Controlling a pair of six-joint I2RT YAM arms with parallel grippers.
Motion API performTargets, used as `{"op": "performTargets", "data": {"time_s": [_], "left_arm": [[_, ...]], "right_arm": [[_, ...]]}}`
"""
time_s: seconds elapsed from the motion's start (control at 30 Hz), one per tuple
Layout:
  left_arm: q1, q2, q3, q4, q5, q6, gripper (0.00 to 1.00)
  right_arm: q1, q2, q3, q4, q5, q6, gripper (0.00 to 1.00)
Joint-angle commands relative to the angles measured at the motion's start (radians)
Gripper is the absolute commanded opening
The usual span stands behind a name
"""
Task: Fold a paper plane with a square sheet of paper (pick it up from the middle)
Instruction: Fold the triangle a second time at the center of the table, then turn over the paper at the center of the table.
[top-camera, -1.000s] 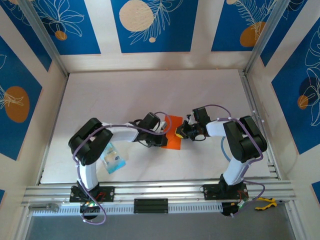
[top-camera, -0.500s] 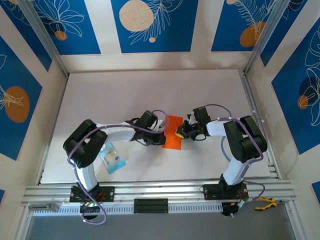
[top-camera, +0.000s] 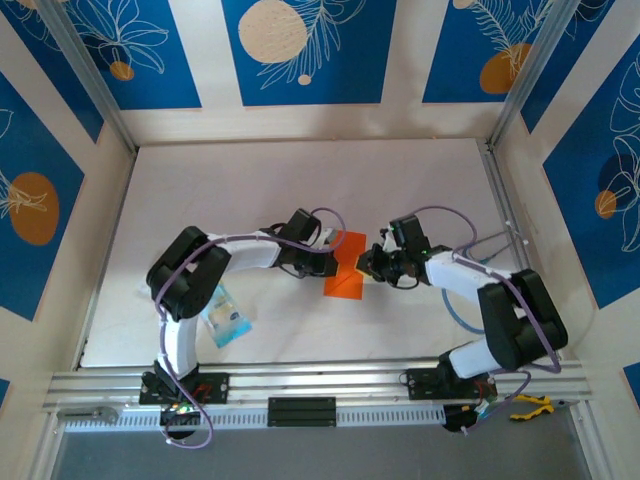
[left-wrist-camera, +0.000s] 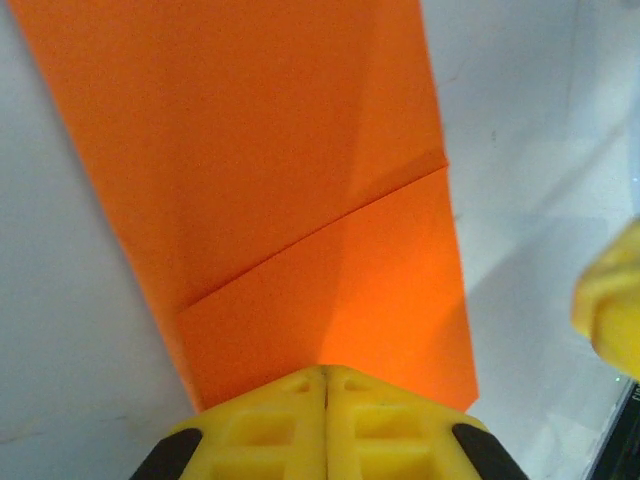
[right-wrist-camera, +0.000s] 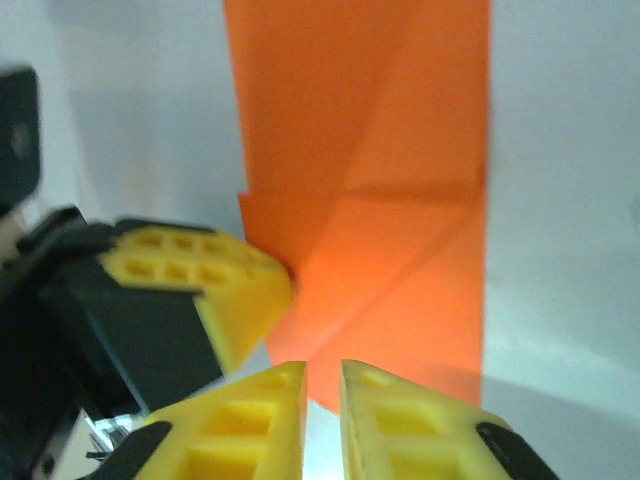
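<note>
blue and clear plastic packet: contents unclear, on tabletop. orange paper sheet: folded, flat mid-tabletop. left tool: pressed together, tips on sheet edge. right tool: slightly parted at sheet corner.

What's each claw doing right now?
Left claw: closed, tips at the edge of the orange paper, no pinch visible.
Right claw: open a crack at the paper's near corner, nothing visibly gripped.
</note>
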Motion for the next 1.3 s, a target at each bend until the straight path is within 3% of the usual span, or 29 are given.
{"op": "performTargets", "data": {"time_s": [0.0,0.1,0.17,0.4,0.57,0.7,0.8,1.27], "left_arm": [[0.018,0.027,0.011,-0.027,0.018,0.041,0.08],[0.017,0.026,-0.012,-0.011,0.024,0.027,0.08],[0.017,0.022,-0.03,-0.001,0.025,0.008,0.07],[0.011,-0.03,-0.125,0.095,0.017,-0.124,0.05],[-0.005,-0.087,-0.193,0.157,-0.037,-0.217,0.06],[-0.027,-0.118,-0.227,0.183,-0.081,-0.268,0.06],[-0.037,-0.135,-0.249,0.196,-0.103,-0.29,0.05],[-0.041,-0.128,-0.253,0.223,-0.08,-0.29,0.06]], "right_arm": [[0.014,-0.078,-0.069,-0.081,0.045,0.052,0.23],[0.027,-0.13,-0.112,-0.079,0.037,0.098,0.33],[0.033,-0.141,-0.117,-0.099,0.036,0.118,0.34],[0.062,-0.107,-0.088,-0.129,0.01,0.177,0.35],[0.081,-0.1,-0.062,-0.2,0.121,0.217,0.35],[0.063,-0.114,-0.081,-0.178,0.146,0.231,0.26],[0.052,-0.112,-0.091,-0.116,0.085,0.211,0.21],[0.138,0.003,-0.035,-0.096,0.05,0.211,0.31]]}}
